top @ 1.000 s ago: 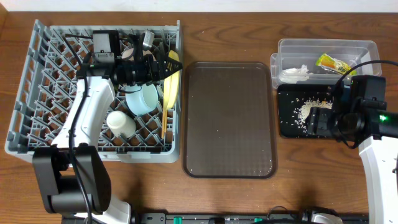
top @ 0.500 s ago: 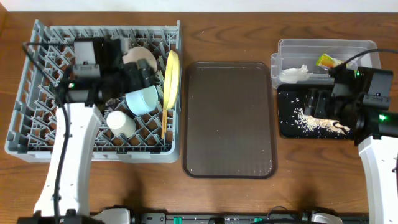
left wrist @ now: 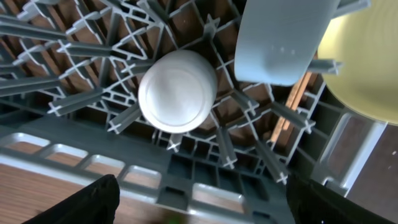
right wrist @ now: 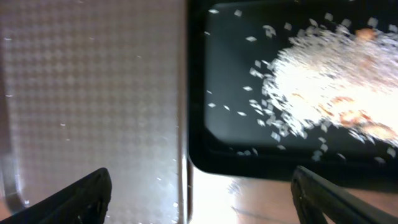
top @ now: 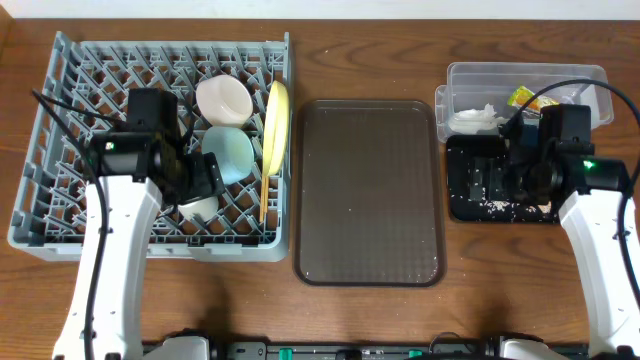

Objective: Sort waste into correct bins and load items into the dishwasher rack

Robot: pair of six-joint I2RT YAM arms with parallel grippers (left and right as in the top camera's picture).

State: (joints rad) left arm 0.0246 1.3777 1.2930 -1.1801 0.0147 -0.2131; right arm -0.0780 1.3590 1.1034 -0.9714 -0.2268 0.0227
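left hand [left wrist: 198, 200] open abv white cup [left wrist: 178, 90] in rack [left wrist: 74, 155], & i've got right hand [right wrist: 200, 196] open over rice [right wrist: 326, 68] in black tray [right wrist: 229, 132].

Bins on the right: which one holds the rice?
The shallow black tray, scattered with rice scraps; the clear tub behind it holds a tissue and wrapper.

Legible text, labels, numbers: none. One candidate, snack wrapper [top: 526, 96] in the clear tub [top: 592, 76]: orange print on yellow-green, too small and blurred to read.
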